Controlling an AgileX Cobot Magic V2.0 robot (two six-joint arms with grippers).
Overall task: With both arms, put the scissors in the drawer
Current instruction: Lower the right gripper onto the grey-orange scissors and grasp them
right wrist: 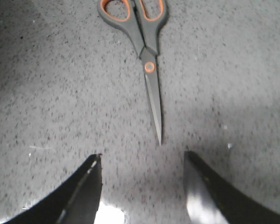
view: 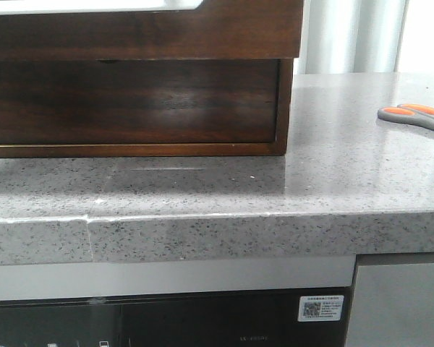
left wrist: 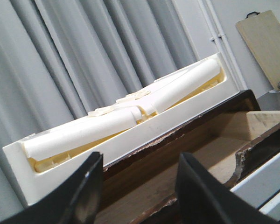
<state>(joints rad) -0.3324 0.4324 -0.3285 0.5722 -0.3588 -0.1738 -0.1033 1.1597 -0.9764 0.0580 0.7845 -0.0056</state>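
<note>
The scissors [view: 414, 116], with grey handles and orange-lined loops, lie flat on the speckled countertop at the far right. In the right wrist view the scissors [right wrist: 144, 46] lie closed, blade tip pointing at my right gripper [right wrist: 142, 156], which is open and empty just above the counter, short of the tip. The drawer [view: 145, 32] juts out at the top of the wooden cabinet. In the left wrist view my left gripper [left wrist: 140, 158] is open and empty over the open drawer [left wrist: 200, 154], whose pale floor is bare. Neither gripper shows in the front view.
The wooden cabinet [view: 130, 101] fills the back left of the grey stone countertop [view: 275, 195], whose front edge is close. A white foam packing tray [left wrist: 130, 116] lies on the cabinet behind the drawer. Grey curtains hang behind, and a wooden board [left wrist: 266, 42] leans on the wall.
</note>
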